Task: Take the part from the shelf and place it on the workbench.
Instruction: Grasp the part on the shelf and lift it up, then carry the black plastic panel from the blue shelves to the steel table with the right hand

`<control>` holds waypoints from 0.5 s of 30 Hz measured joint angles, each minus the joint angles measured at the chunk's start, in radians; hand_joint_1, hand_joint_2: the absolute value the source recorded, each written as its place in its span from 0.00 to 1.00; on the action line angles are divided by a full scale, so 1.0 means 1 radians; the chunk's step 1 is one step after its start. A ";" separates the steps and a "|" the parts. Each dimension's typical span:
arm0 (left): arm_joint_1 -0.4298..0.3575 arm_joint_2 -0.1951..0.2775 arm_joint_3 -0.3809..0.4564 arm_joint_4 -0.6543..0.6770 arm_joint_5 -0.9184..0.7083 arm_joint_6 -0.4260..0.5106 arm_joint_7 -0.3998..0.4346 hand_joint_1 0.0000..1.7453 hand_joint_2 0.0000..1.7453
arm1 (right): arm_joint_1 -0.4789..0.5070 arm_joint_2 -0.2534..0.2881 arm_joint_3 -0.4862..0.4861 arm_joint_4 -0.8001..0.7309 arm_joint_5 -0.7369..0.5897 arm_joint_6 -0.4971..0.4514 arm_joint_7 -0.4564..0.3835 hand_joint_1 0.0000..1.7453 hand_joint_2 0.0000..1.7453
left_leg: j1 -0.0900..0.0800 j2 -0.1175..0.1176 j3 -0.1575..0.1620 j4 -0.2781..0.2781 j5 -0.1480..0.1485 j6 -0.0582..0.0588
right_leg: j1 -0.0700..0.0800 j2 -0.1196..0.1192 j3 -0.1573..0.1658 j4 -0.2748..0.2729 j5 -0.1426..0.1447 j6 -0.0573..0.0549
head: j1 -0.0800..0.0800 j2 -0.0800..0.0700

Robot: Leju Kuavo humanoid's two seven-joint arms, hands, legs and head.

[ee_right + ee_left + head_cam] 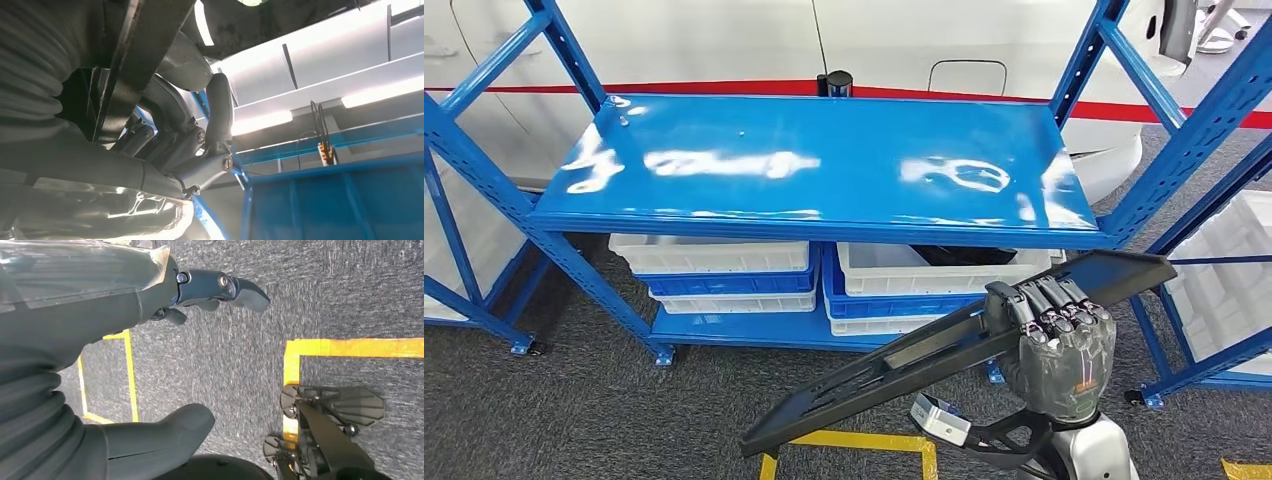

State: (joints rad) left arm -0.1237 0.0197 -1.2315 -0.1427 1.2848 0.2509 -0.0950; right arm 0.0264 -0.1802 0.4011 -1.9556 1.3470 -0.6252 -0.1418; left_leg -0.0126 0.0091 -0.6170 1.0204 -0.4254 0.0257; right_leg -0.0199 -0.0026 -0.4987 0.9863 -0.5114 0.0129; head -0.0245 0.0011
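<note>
A blue steel shelf [824, 165] stands ahead, its glossy top board bare and streaked with light reflections. On the lower board sit white bins [714, 255] stacked on blue bins [729, 284] at the left, and another white bin [934, 268] over a blue one at the right, with something dark lying inside it. A second blue rack [1214, 200] with a white bin [1224, 275] stands at the far right. Behind the shelf runs a white car body [874, 40] with a red stripe, and a small dark cylinder [834, 82] shows at the shelf's far edge. The floor is grey carpet [574, 410] marked with yellow tape [854, 442].

The right hand [1054, 345] is raised in the near right, its back toward the camera, fingers [1049, 300] curled over the edge of the part [894, 365]. This long, flat black panel is held clear of the shelf, slanting from near left up toward the far right, its upper end reaching in front of the lower right bin. In the right wrist view the thumb and dark fingers wrap the panel's edge.

The left hand [150, 365] hangs over the carpet, holding nothing, thumb and fingers spread apart.

No writing can be read.
</note>
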 joint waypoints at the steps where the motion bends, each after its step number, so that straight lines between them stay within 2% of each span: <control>1: 0.000 0.000 0.000 0.000 0.003 0.002 0.000 0.00 1.00 | -0.004 0.000 0.001 0.004 -0.009 0.000 -0.001 1.00 1.00 | 0.003 -0.004 -0.011 0.027 -0.033 -0.008 | -0.004 -0.002 -0.007 -0.003 0.009 -0.009 | -0.002 0.000; 3: 0.001 0.000 0.003 0.001 0.011 0.008 0.000 0.00 1.00 | -0.013 0.002 0.003 0.018 -0.029 0.000 -0.005 1.00 1.00 | 0.013 -0.009 -0.045 0.136 -0.129 -0.024 | -0.007 -0.003 -0.026 -0.003 0.030 -0.017 | -0.008 0.000; 4: 0.001 -0.001 0.006 0.001 0.015 0.010 0.001 0.00 1.00 | -0.017 0.004 0.003 0.027 -0.039 0.001 -0.006 1.00 1.00 | 0.018 -0.009 -0.061 0.198 -0.165 -0.031 | -0.007 -0.004 -0.038 -0.003 0.041 -0.017 | -0.010 0.000; 5: 0.001 -0.001 0.009 0.001 0.019 0.013 0.001 0.00 1.00 | -0.020 0.005 0.004 0.038 -0.047 0.001 -0.009 1.00 1.00 | 0.022 -0.009 -0.069 0.243 -0.178 -0.036 | -0.007 -0.003 -0.051 -0.002 0.052 -0.015 | -0.011 0.000; 6: 0.001 -0.001 0.013 0.001 0.022 0.016 0.002 0.00 1.00 | -0.023 0.007 0.004 0.049 -0.056 0.001 -0.011 1.00 1.00 | 0.025 -0.009 -0.060 0.256 -0.167 -0.040 | -0.009 -0.003 -0.064 -0.001 0.062 -0.011 | -0.012 0.000; 7: 0.001 -0.001 0.016 0.001 0.026 0.019 0.003 0.00 1.00 | -0.026 0.008 0.004 0.060 -0.065 0.001 -0.014 1.00 1.00 | 0.029 -0.009 -0.033 0.233 -0.140 -0.043 | -0.010 -0.003 -0.077 0.001 0.071 -0.006 | -0.013 0.000; 8: 0.001 -0.001 0.019 0.001 0.028 0.023 0.004 0.00 1.00 | -0.029 0.009 0.004 0.069 -0.074 0.001 -0.017 1.00 1.00 | 0.032 -0.009 0.012 0.177 -0.109 -0.045 | -0.012 -0.003 -0.088 0.003 0.079 0.000 | -0.013 0.000; 9: 0.001 -0.001 0.021 0.001 0.031 0.026 0.004 0.00 1.00 | -0.032 0.010 0.004 0.077 -0.083 0.001 -0.020 1.00 1.00 | 0.035 -0.010 0.064 0.103 -0.094 -0.046 | -0.013 -0.003 -0.096 0.005 0.086 0.006 | -0.014 0.000; 10: 0.000 -0.002 0.023 0.001 0.033 0.029 0.004 0.00 1.00 | -0.038 0.011 0.004 0.084 -0.092 0.001 -0.023 1.00 1.00 | 0.035 -0.014 0.108 0.035 -0.091 -0.044 | -0.013 -0.003 -0.103 0.007 0.094 0.013 | -0.014 0.000; 11: 0.000 -0.002 0.025 0.001 0.035 0.031 0.005 0.00 1.00 | -0.044 0.011 0.004 0.092 -0.100 0.001 -0.026 1.00 1.00 | 0.033 -0.017 0.135 -0.011 -0.094 -0.039 | -0.012 -0.003 -0.106 0.007 0.101 0.021 | -0.014 0.000; 13: 0.001 -0.004 0.029 0.001 0.042 0.035 0.005 0.00 1.00 | -0.058 0.012 0.004 0.108 -0.117 0.002 -0.033 1.00 1.00 | 0.024 -0.023 0.140 -0.036 -0.100 -0.020 | -0.011 -0.003 -0.108 0.005 0.116 0.037 | -0.014 0.000; 14: 0.001 -0.004 0.031 0.001 0.044 0.038 0.005 0.00 1.00 | -0.063 0.012 0.004 0.116 -0.124 0.002 -0.037 1.00 1.00 | 0.023 -0.022 0.131 -0.036 -0.092 -0.008 | -0.013 -0.003 -0.110 0.004 0.121 0.044 | -0.013 0.000; 15: 0.001 -0.006 0.034 0.001 0.046 0.040 0.005 0.00 1.00 | -0.066 0.012 0.003 0.126 -0.131 0.002 -0.040 1.00 1.00 | 0.022 -0.019 0.123 -0.038 -0.083 0.004 | -0.014 -0.002 -0.117 0.010 0.115 0.047 | -0.013 0.000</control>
State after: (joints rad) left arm -0.1229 0.0142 -1.1975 -0.1415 1.3313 0.2909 -0.0902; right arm -0.0395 -0.1680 0.4041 -1.8297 1.2155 -0.6237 -0.1821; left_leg 0.0097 -0.0098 -0.4942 0.9824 -0.5083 0.0299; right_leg -0.0341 -0.0043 -0.6158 0.9966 -0.3967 0.0594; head -0.0375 0.0011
